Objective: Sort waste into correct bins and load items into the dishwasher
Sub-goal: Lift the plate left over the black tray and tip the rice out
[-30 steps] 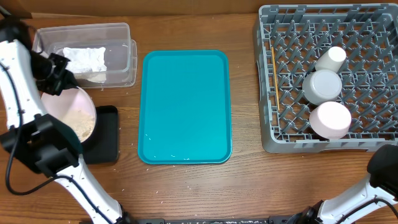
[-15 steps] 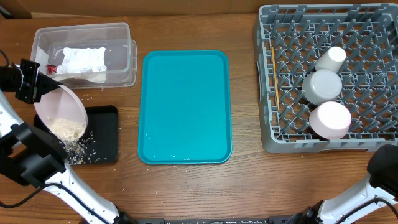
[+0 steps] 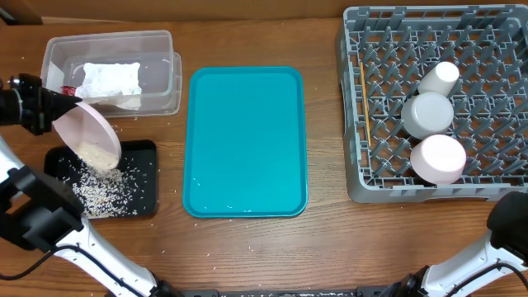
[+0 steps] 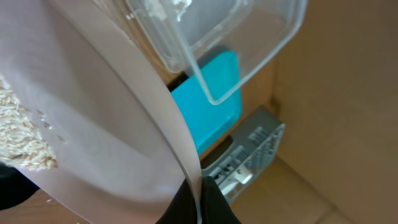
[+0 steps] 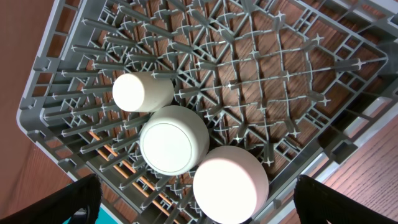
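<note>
— Your left pincer (image 3: pixel 49 109): state?
— Clamped on the rim of the pink plate (image 3: pixel 89 136), at the left edge of the overhead frame. The plate is tilted steeply. Rice grains (image 3: pixel 99 194) lie on the black tray (image 3: pixel 142 177) below it, at lower left.
— Your right pincer (image 5: pixel 196 193)?
— My fingers are wide apart and hold nothing. It hangs above the dish rack (image 3: pixel 495 25) at right, where the white cup (image 3: pixel 439 77), grey bowl (image 3: pixel 427 114) and pink bowl (image 3: pixel 438 158) sit inverted.
— Napkin (image 3: pixel 111 78)?
— In the clear tub (image 3: pixel 157 49), upper left.
</note>
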Controlling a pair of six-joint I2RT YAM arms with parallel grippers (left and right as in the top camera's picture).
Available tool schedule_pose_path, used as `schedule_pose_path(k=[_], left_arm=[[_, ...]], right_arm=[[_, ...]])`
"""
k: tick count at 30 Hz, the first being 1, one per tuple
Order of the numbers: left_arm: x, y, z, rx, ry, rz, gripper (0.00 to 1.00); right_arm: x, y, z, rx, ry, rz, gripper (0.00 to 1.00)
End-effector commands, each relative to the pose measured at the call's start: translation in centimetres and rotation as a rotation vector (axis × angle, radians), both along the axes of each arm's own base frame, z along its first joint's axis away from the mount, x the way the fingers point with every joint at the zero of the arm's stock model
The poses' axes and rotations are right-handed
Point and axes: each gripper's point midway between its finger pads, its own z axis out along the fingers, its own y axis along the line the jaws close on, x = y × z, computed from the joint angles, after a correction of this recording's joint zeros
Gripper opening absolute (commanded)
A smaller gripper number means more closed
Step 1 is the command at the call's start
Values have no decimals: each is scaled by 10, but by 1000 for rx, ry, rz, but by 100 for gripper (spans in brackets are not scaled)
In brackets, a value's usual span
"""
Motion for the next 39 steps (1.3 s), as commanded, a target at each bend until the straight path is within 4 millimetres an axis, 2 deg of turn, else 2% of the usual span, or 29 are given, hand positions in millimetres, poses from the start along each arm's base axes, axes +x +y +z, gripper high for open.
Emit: schedule_pose_path(k=[1, 5, 11, 16, 23, 26, 33, 36, 39], left_arm=[[-2, 5, 22, -38, -93, 21, 4], [-6, 9, 18, -88, -91, 46, 4], [-12, -1, 0, -241, -73, 65, 5], [-18, -4, -12, -254, -63, 48, 4], [-18, 9, 2, -318, -132, 106, 4], [-14, 14, 16, -350, -235, 110, 4], [-25, 14, -8, -338, -156, 111, 4], [-22, 9, -3, -411, -209, 127, 4], [-31, 14, -18, -405, -154, 146, 4]], right_arm=[[2, 1, 2, 2, -11, -3, 100], [2, 1, 2, 2, -11, -3, 100], [2, 1, 2, 2, -11, -3, 100], [2, 1, 2, 2, -11, -3, 100], [2, 1, 2, 2, -11, -3, 100], [2, 1, 2, 2, -11, -3, 100], [2, 1, 2, 2, -11, -3, 100], [2, 1, 2, 2, -11, -3, 100], [2, 1, 2, 2, -11, -3, 100]])
